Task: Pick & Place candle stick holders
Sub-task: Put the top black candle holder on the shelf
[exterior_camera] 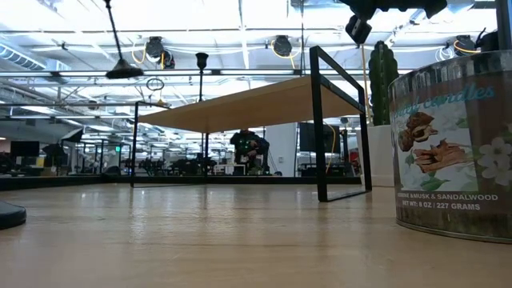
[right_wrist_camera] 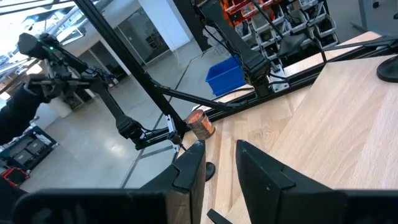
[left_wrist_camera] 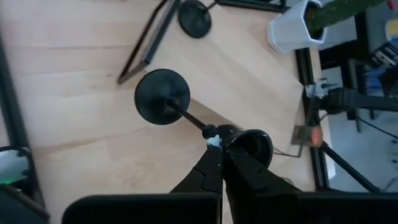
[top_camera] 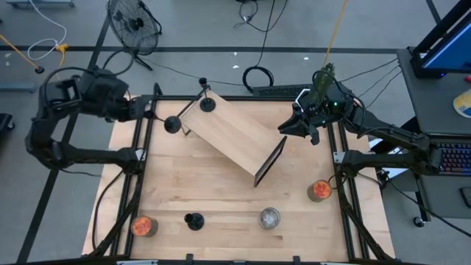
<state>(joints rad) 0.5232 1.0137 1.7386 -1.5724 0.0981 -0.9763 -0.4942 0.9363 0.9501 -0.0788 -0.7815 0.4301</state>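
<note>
My left gripper [top_camera: 152, 110] is shut on a black candle stick holder [top_camera: 173, 124] by the left corner of a small wooden shelf [top_camera: 232, 136] with black legs. A second black holder [top_camera: 207, 104] stands on the shelf's far corner. A third [top_camera: 193, 221] stands on the table near the front edge. Two orange glass cups [top_camera: 143, 225] [top_camera: 320, 191] and a silvery cup [top_camera: 270, 218] also rest on the table. My right gripper [top_camera: 296, 126] hovers level at the shelf's right end, and in its wrist view its fingers [right_wrist_camera: 193, 165] stand apart with nothing between them. My left gripper pinches the black holder between its two fingers at the upper end, where the thin stem meets the cup [left_wrist_camera: 214, 134]. The fingers slant downward from the table's far left. The holder hangs tilted, its round base [left_wrist_camera: 161, 96] lowest. Whether the base touches the shelf I cannot tell.
A white pot with a green cactus [top_camera: 322, 79] stands at the table's far right corner. The shelf lies slantwise across the far half of the table. Black frame rails [top_camera: 346, 184] run along both side edges. Bare wood [top_camera: 221, 195] lies between the shelf and the front row of holders.
</note>
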